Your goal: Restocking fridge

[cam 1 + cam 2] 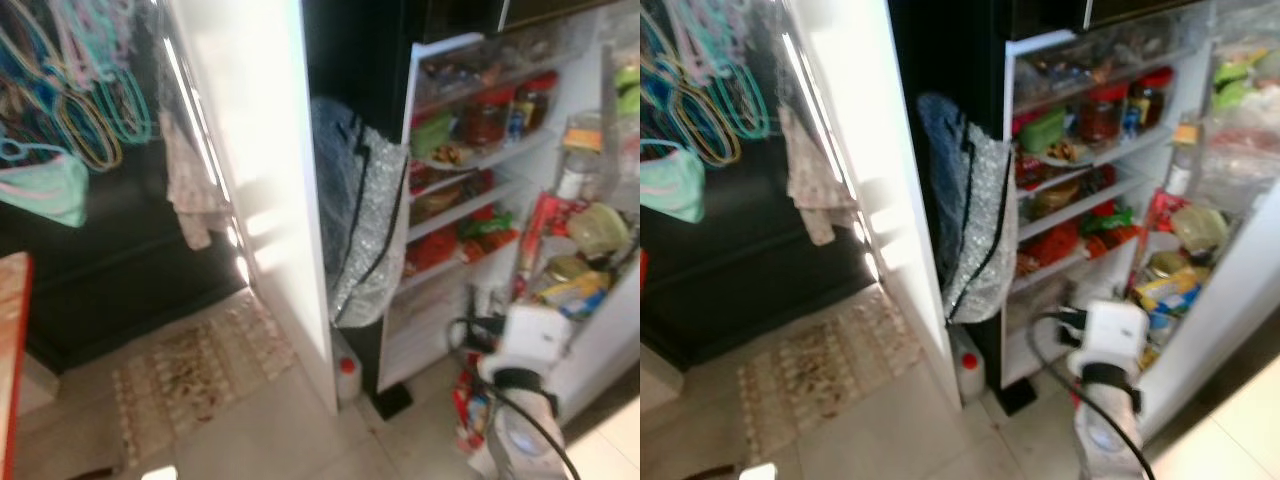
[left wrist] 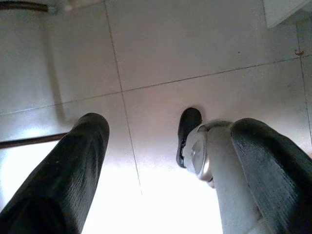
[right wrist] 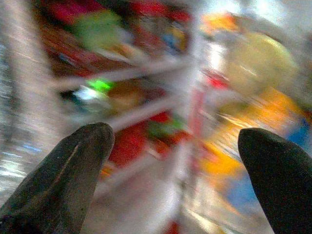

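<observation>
**A:** While you had the right gripper [image 3: 175, 146] raised toward the open fridge [image 1: 480, 150], its fingers were spread apart with nothing between them. Left gripper [image 2: 165, 165] hung over the floor tiles [image 2: 170, 53], also released and empty.

**B:** Where was the stock?

**A:** Nothing in hand. Shelves inside the fridge were packed already: red-lidded jars [image 1: 485, 118], green and red packs. Silver insulated bag [image 1: 365, 220] hung just left of them.

**B:** Handling?

**A:** My guess: jars heavy, rigid, breakable, slick if cold, so you'd grip the body below the lid. Bag soft, take its strap.

**B:** Blind spots?

**A:** Right wrist view was motion-blurred, labels unreadable. Fridge top was cut off. Couldn't tell what the bag held.
</observation>
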Motion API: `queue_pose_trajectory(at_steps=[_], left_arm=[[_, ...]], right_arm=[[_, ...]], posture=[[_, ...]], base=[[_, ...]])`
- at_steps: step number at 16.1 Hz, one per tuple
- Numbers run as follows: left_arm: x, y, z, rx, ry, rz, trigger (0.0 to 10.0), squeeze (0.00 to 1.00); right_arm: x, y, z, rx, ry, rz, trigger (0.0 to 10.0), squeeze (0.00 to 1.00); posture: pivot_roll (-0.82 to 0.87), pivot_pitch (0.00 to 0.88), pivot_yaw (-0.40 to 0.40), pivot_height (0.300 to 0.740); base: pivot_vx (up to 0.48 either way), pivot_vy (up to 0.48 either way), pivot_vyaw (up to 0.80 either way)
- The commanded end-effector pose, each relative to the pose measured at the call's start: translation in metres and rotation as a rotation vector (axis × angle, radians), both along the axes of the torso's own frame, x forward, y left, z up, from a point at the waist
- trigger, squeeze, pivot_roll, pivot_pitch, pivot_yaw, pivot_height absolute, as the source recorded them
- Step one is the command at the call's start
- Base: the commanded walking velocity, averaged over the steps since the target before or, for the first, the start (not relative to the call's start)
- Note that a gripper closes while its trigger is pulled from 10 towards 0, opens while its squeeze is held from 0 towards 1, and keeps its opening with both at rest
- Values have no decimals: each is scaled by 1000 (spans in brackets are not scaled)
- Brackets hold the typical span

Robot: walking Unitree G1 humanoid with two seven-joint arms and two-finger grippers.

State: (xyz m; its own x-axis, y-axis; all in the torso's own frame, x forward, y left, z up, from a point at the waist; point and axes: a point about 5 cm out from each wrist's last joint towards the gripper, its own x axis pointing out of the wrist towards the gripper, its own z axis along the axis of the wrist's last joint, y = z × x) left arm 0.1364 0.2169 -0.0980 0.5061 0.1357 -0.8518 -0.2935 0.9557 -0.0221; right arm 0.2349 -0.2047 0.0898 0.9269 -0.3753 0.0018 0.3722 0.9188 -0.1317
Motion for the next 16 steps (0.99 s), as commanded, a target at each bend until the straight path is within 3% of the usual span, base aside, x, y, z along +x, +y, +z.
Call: queue_pose_trajectory(at_steps=[1, 4, 7, 11, 16], left_arm=[[0, 2, 0, 4, 4, -1, 10000, 0], [0, 2, 0, 6, 5, -6, 10000, 0], [-1, 2, 0, 7, 8, -13, 10000, 0], [-1, 1, 0, 7, 9, -16, 10000, 0], [-1, 1, 0, 10, 13, -39, 10000, 0]], right_arm=[[-10, -9, -6, 37, 51, -114, 10000, 0], [-22, -18, -16, 90, 122, -230, 10000, 0], [-27, -14, -20, 123, 168, -222, 10000, 0], [-44, -26, -30, 154, 263, -358, 10000, 0], [-56, -20, -35, 220, 374, -373, 10000, 0]], posture=[[-176, 0, 66, 740], [-185, 0, 70, 740], [-191, 0, 73, 740], [-190, 0, 69, 740], [-197, 0, 71, 740]], base=[[0, 0, 0], [0, 0, 0], [0, 0, 0], [0, 0, 0], [0, 0, 0]])
